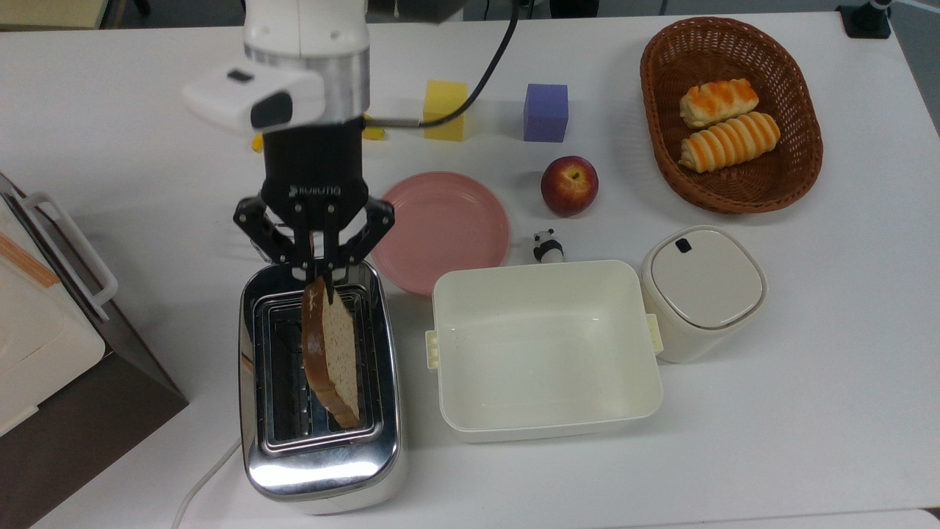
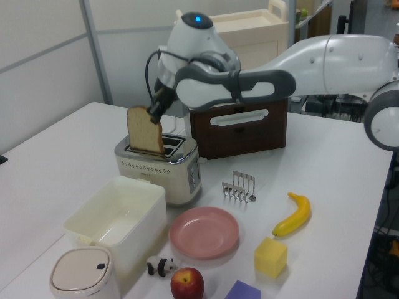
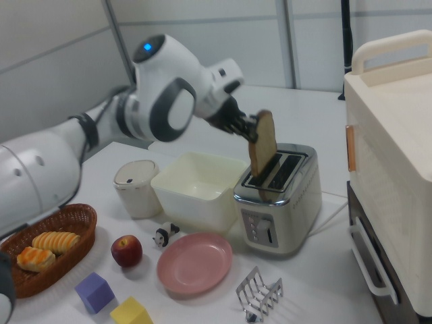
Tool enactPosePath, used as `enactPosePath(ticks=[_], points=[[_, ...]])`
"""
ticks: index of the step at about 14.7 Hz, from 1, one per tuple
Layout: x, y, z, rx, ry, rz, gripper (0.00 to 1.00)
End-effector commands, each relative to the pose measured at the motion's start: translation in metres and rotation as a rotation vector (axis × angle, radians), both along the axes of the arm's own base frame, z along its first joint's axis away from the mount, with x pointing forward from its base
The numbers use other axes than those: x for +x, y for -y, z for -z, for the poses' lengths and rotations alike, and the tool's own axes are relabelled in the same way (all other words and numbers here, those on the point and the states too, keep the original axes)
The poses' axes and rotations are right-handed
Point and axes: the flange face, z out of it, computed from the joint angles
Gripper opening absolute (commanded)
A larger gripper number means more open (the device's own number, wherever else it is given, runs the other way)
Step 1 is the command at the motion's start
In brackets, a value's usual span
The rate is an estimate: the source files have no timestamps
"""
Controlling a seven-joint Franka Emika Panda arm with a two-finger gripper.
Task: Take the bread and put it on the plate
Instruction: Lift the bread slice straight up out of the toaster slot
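My gripper (image 1: 319,283) is shut on the top crust of the bread (image 1: 332,353), a tan speckled slice with a dark crust. The slice hangs upright over the chrome toaster (image 1: 319,455), raised most of the way out, its lower edge near the slot mouth. From the side, the bread (image 2: 144,131) stands tall above the toaster (image 2: 159,171) with the gripper (image 2: 151,113) at its upper corner. The bread (image 3: 263,152) and gripper (image 3: 253,132) also appear in the right view. The pink plate (image 1: 448,228) lies bare to the toaster's upper right in the top view.
A cream tub (image 1: 545,266) sits right of the toaster, with a lidded canister (image 1: 701,290) beyond it. An apple (image 1: 569,185), a panda figure (image 1: 547,246), two cubes (image 1: 445,110) and a basket (image 1: 734,198) of rolls are nearby. A toast rack (image 2: 240,187) and a banana (image 2: 294,215) lie behind the plate.
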Motion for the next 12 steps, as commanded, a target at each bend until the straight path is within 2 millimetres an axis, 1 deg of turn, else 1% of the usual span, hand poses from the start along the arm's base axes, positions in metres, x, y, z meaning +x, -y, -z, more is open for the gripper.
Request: enactPosePath(ticks=[1, 2, 5, 9, 11, 12], points=[[-0.031, -0.025, -0.048, -0.007, 0.01, -0.025, 0.0], [-0.037, -0.028, -0.061, -0.007, 0.023, -0.027, 0.0], [-0.054, -0.03, -0.091, 0.012, 0.027, -0.024, 0.0], [-0.066, -0.032, -0.086, 0.02, -0.066, -0.019, 0.0], [-0.08, -0.034, -0.092, 0.021, -0.119, -0.014, 0.0], [-0.094, -0.035, -0.095, 0.04, -0.173, -0.022, 0.0]])
